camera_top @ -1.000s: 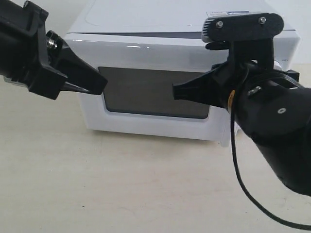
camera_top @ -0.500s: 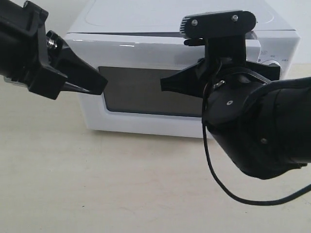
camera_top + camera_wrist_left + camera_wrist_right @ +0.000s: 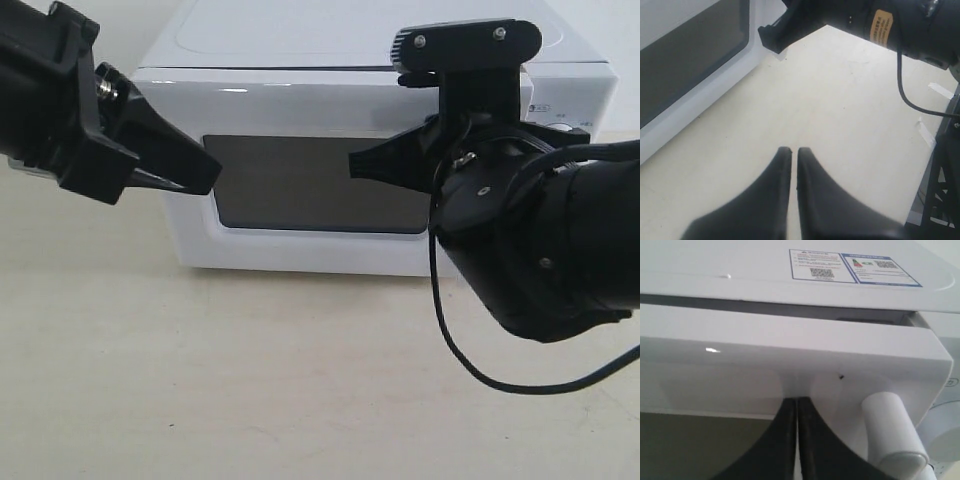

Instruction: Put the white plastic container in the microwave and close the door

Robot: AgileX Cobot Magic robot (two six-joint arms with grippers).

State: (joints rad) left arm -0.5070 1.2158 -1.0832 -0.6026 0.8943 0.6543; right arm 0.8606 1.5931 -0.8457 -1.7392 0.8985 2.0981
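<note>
Your right fingers (image 3: 782,440), pressed together, rest against the door (image 3: 790,355) of the microwave (image 3: 300,40), beside its handle (image 3: 890,425). Your left fingers (image 3: 770,200), likewise together, hang clear. The container is unseen. A glancing push could leave the door unlatched.

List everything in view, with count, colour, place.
microwave: 1, white, at the back of the table
door: 1, white with a dark window, on the microwave's front, slightly ajar
handle: 1, white bar, at the door's right side
stickers: 2, white and blue, on the microwave's top
table: 1, beige
tape strips: 2, white, on the table past the right arm
container: none in view
cable: 1, black, hanging from the right arm
left gripper: 1, black, shut, over the table by the door's left edge
right gripper: 1, black, shut, at the door's top beside the handle
</note>
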